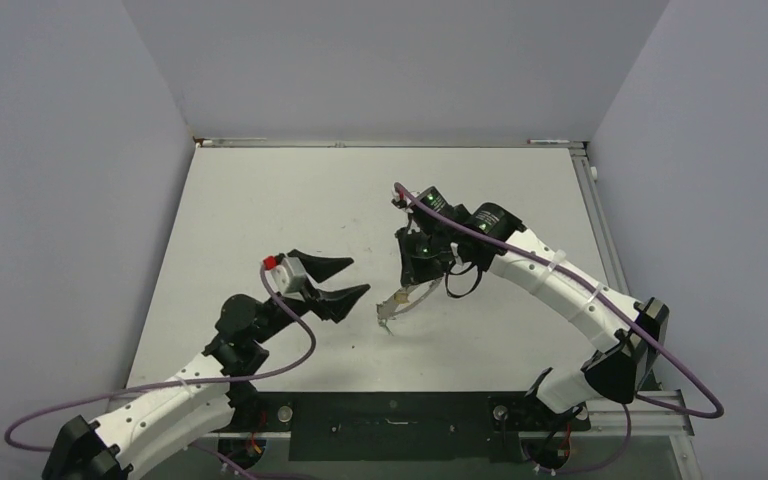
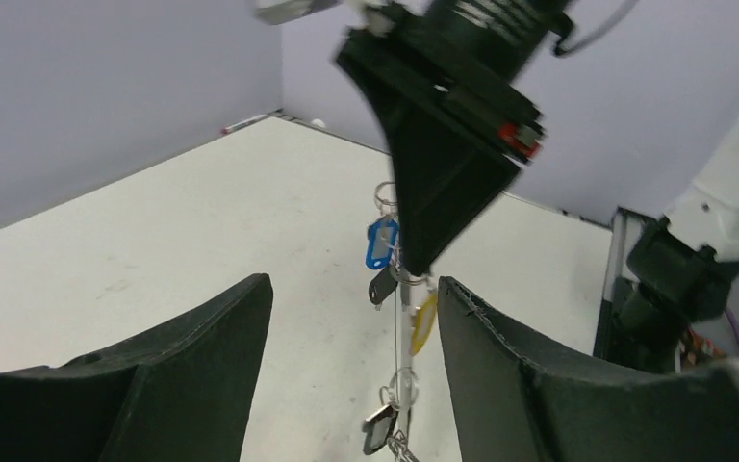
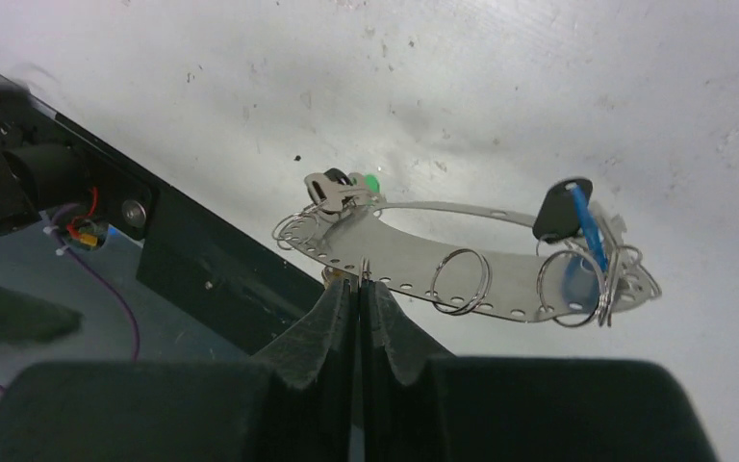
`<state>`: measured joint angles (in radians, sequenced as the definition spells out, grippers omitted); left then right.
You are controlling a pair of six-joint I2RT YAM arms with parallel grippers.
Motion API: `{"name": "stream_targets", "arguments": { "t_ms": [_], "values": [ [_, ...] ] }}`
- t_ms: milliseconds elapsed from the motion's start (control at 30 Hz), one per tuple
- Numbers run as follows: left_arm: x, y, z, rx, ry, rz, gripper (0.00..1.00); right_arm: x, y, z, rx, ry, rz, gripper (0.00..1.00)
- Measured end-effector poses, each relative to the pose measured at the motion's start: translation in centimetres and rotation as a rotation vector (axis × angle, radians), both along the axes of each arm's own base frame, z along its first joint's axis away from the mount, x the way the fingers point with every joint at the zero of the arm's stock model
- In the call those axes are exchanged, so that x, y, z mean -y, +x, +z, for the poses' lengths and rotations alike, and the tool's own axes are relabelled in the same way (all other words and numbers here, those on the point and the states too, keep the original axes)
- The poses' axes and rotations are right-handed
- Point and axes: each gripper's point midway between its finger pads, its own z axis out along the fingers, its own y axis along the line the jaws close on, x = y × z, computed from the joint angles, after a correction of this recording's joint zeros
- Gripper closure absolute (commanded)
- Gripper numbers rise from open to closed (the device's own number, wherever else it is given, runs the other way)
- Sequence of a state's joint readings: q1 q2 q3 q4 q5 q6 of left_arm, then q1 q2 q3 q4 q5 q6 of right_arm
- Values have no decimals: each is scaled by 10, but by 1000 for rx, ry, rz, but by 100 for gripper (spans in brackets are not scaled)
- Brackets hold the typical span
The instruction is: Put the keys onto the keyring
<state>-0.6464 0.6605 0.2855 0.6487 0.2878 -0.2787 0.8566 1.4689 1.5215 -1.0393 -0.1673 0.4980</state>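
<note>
My right gripper (image 1: pixel 422 272) is shut on the edge of the keyring (image 1: pixel 398 302), a silvery loop with a flat perforated band (image 3: pixel 414 252), and holds it out towards the left arm. In the right wrist view the gripper (image 3: pixel 361 285) pinches a small split ring on the band. Keys hang from the loop: a black one (image 3: pixel 561 207) and a blue one (image 3: pixel 587 233) at one end, a green one (image 3: pixel 372 182) at the other. My left gripper (image 1: pixel 360 276) is open and empty, just left of the keyring. In its view the blue (image 2: pixel 381 243), black (image 2: pixel 382 286) and yellow (image 2: pixel 424 320) keys hang between its fingers (image 2: pixel 202 366).
The white table (image 1: pixel 290 200) has grey walls on three sides. A black base plate (image 1: pixel 400 425) runs along the near edge between the arm bases. Purple cables (image 1: pixel 290 360) trail from both arms.
</note>
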Motion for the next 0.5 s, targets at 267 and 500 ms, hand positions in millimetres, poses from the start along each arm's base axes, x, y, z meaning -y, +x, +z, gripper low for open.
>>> {"name": "stream_targets", "arguments": {
  "t_ms": [267,500],
  "values": [
    [44,-43,-33,197,159,-176,31,12,-17,-20,-181,4,-70,95],
    [49,-49,-34,228,163,-222,24,15,-28,-24,-243,2,-109,95]
  ]
}}
